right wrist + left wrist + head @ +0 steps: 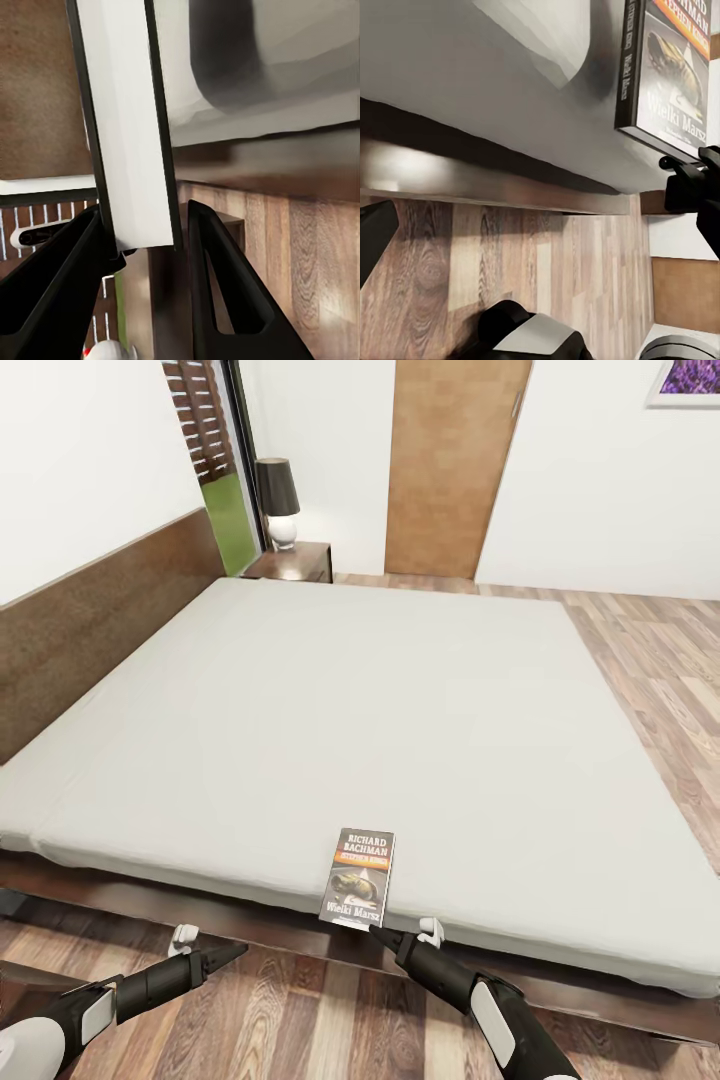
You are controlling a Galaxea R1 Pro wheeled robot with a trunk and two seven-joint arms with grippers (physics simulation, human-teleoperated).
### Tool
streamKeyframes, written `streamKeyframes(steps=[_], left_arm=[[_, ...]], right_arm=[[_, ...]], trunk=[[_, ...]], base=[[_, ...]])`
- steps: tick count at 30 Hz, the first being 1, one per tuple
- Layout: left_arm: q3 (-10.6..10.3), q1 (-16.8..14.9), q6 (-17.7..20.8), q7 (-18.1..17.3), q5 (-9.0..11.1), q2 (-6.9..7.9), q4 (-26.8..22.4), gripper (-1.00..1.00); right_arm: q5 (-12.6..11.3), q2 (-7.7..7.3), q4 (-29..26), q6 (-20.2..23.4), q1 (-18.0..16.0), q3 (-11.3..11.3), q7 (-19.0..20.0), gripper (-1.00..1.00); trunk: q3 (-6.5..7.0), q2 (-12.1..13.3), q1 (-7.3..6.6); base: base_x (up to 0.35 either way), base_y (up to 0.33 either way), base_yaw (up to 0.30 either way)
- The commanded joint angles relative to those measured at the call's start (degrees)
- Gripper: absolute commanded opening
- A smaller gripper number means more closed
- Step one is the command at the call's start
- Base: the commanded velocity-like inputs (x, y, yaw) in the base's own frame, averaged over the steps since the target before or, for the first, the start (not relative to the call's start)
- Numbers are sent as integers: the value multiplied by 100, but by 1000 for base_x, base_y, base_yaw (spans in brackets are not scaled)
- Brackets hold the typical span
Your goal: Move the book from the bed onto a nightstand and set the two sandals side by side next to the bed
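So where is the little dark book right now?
In the head view, the small dark paperback book lies at the near edge of the pale grey mattress bed, with the right claw straddling its near end.

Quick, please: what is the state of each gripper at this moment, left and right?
Left gripper: cannot be told, holding nothing, over the floor beside the bed.
Right gripper: open, fingers either side of the book edge, not yet closed.

The book [358,878], a thin dark paperback with white lettering and an orange band, lies flat, cover up, at the near edge of the pale grey bed [330,710]. A dark wood nightstand [295,563] stands beyond the bed's far corner.
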Motion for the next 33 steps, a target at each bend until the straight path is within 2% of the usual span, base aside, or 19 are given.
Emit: streamKeyframes(steps=[1, 28, 33], left_arm=[[-32, -2, 36, -18, 42, 1, 2, 100], [-31, -2, 36, -18, 32, -43, 2, 100], [-32, -2, 36, -18, -18, -65, 2, 100]], right_arm=[[-13, 5, 1, 47, -3, -26, 22, -100], [-7, 5, 8, 53, -3, -3, 15, -100], [-2, 2, -36, 111, -3, 1, 19, -100]], trunk=[[15, 40, -23], [500, 1123, -616], [589, 1323, -726]], base=[[0, 0, 0], [0, 0, 0], [0, 0, 0]])
